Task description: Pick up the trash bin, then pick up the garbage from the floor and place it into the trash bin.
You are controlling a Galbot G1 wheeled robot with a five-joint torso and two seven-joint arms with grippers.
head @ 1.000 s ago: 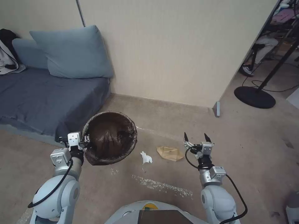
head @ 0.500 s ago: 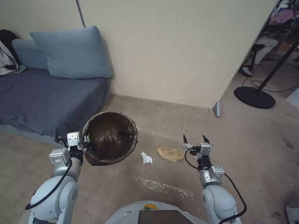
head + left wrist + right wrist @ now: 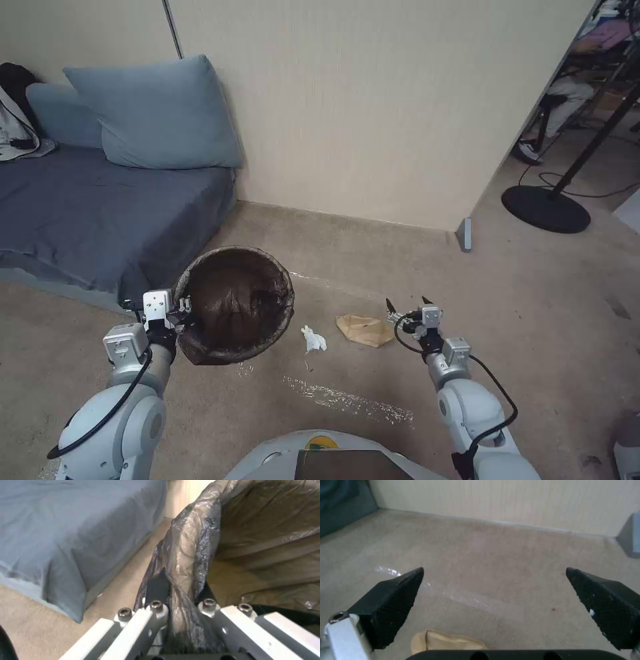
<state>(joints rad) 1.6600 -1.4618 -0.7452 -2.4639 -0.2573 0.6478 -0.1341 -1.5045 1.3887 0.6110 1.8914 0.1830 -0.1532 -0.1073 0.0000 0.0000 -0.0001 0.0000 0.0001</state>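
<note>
Left pincer (image 3: 181, 308) pinching trash bin (image 3: 235, 303) rim, right pincer (image 3: 407, 305) spread beside tan paper (image 3: 364, 329)

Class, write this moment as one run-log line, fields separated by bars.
left gripper: shut on trash bin rim | right gripper: open, beside tan paper | white scrap: on floor

The rim of the trash bin (image 3: 196, 555) is clamped between the fingers of the left gripper (image 3: 181, 605), one finger outside and one inside. The crinkled dark bag (image 3: 266, 530) is seen folded over the rim and lining the inside. Four bolts are visible on the white finger mounts (image 3: 133, 627). A blue-grey mattress (image 3: 66, 530) is seen beside the bin, resting on beige carpet (image 3: 33, 620), with a pale wall (image 3: 183, 495) behind
</note>
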